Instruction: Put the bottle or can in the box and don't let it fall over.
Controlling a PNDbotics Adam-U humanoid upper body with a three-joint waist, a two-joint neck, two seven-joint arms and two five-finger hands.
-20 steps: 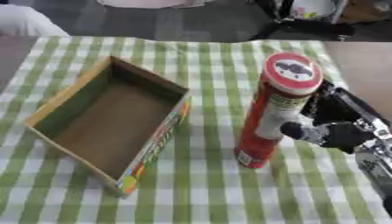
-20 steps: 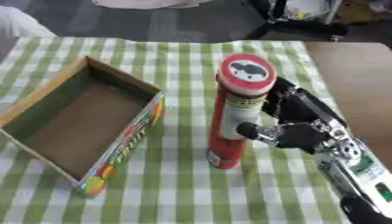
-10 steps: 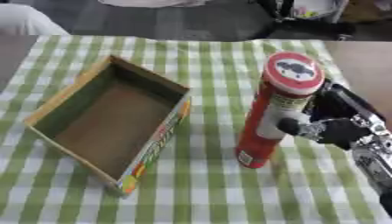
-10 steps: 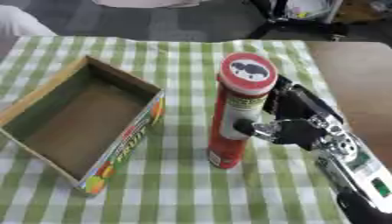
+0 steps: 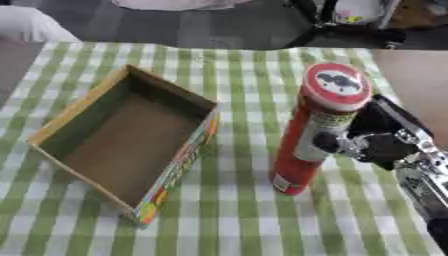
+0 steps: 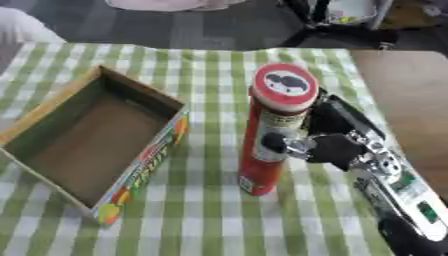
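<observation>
A tall red can [image 5: 308,134] with a red lid stands upright on the green checked cloth, right of centre. My right hand [image 5: 378,141] comes in from the lower right and is shut on the can's middle, thumb in front and fingers behind it. An open cardboard box [image 5: 122,140] with a colourful printed side lies to the left of the can, empty, a short gap away. My left hand shows in neither view.
The green and white checked cloth [image 5: 236,220] covers the table. A bare brown table surface [image 6: 407,95] lies to the right of the cloth. Dark floor and chair legs [image 5: 350,30] sit beyond the far edge.
The right hand has closed in a little on the can. The can still stands in about the same spot; the whole picture has shifted slightly.
</observation>
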